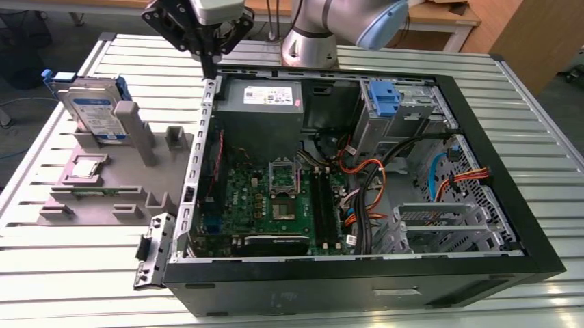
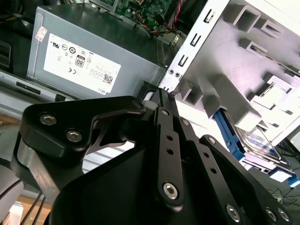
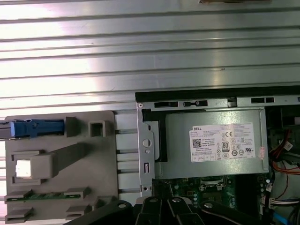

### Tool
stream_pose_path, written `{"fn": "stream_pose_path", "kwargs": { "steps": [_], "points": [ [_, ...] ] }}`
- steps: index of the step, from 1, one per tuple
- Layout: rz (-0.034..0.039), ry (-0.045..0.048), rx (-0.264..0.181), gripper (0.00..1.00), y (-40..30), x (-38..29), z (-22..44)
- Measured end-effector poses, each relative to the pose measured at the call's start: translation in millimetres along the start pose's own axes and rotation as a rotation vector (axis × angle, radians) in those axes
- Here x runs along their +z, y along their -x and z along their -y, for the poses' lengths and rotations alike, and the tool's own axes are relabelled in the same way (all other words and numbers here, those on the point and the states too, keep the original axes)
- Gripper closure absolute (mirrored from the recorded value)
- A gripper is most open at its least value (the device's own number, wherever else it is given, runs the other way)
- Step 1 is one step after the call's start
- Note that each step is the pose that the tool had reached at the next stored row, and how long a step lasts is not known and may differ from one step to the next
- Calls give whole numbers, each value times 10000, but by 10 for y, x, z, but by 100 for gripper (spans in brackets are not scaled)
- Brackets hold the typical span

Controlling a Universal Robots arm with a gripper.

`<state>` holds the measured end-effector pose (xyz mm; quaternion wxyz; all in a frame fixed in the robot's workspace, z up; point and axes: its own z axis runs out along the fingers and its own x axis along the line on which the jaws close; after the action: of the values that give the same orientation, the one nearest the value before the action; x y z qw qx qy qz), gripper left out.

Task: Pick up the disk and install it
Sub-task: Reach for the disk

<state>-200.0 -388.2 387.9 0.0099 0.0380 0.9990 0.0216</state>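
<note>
The disk (image 1: 98, 111), silver with a white-and-blue label and blue side rails, stands on edge in a slot at the far end of the grey holder (image 1: 114, 198), at the exterior view's left. My gripper (image 1: 212, 70) hangs above the back left corner of the open computer case (image 1: 365, 273), to the right of the disk and apart from it, shut with nothing in it. In the second wrist view the closed fingers (image 2: 165, 123) point toward the case corner, with the disk (image 2: 260, 145) off to one side. The first wrist view shows the disk's blue edge (image 3: 35, 127).
Inside the case are a grey power-supply box (image 1: 260, 99), a green motherboard (image 1: 273, 198), bundled cables (image 1: 365, 184) and a blue-tabbed drive bay (image 1: 383, 96). A small square silver chip (image 1: 87, 169) lies on the holder. Everything rests on a slatted metal table (image 1: 82, 273).
</note>
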Motion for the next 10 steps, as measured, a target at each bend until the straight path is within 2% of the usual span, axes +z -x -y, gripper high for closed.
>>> {"fn": "stream_pose_path", "kwargs": {
  "steps": [10],
  "points": [
    [0, 0, -1, 90, -31, 1, 2]
  ]
}}
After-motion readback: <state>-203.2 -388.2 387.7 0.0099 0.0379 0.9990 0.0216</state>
